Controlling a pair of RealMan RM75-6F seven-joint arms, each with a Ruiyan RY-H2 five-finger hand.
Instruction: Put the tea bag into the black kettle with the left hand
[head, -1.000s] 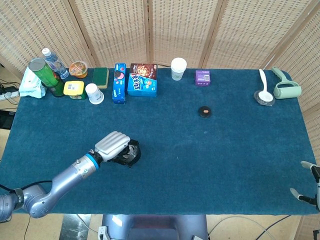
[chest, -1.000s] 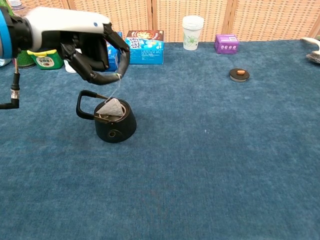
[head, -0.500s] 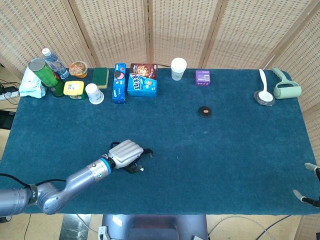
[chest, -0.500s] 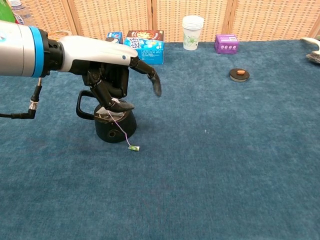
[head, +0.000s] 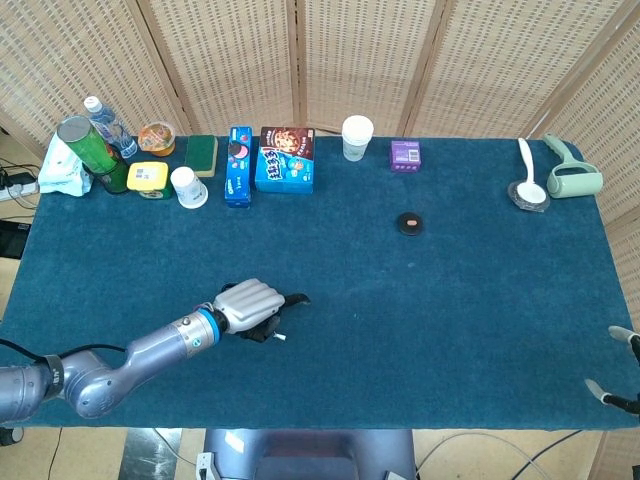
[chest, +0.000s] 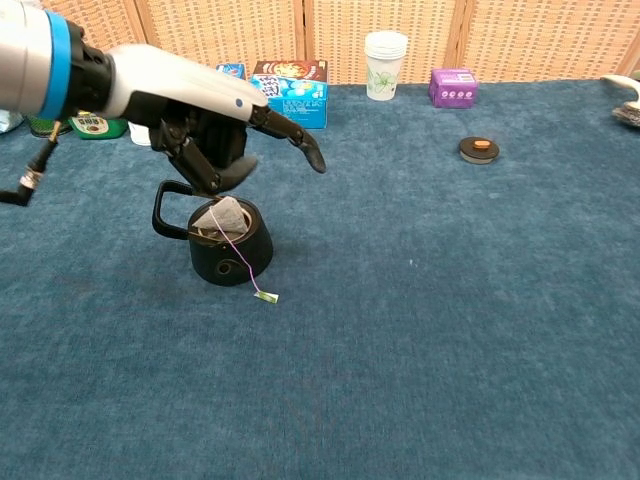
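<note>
- Left hand (chest: 205, 125) in the upper left of the chest view, hovering just above the black kettle (chest: 231, 252), fingers spread and holding nothing; one finger stretched out toward the right of the frame.
- In the head view, same left hand (head: 249, 302) at lower left of centre, covering most of the kettle from above.
- Tea bag (chest: 229, 217) sitting in the kettle's open mouth, its top poking up above the rim.
- String draped down the kettle's front wall, ending in a small paper tag (chest: 267, 296) lying on the blue tablecloth (chest: 450, 330) just beside the base.
- Kettle handle sticking out toward the left of the chest view.
- Right hand (head: 615, 375) barely visible at the lower right edge of the head view; only a few fingertips showing, so open or closed cannot be told.
- Round black lid (chest: 479, 149) with an orange centre at upper right of the chest view, well apart from the kettle.
- White paper cup (chest: 385, 64) and purple box (chest: 452, 87) along the top edge, blue biscuit box (chest: 290, 94) to their left.
</note>
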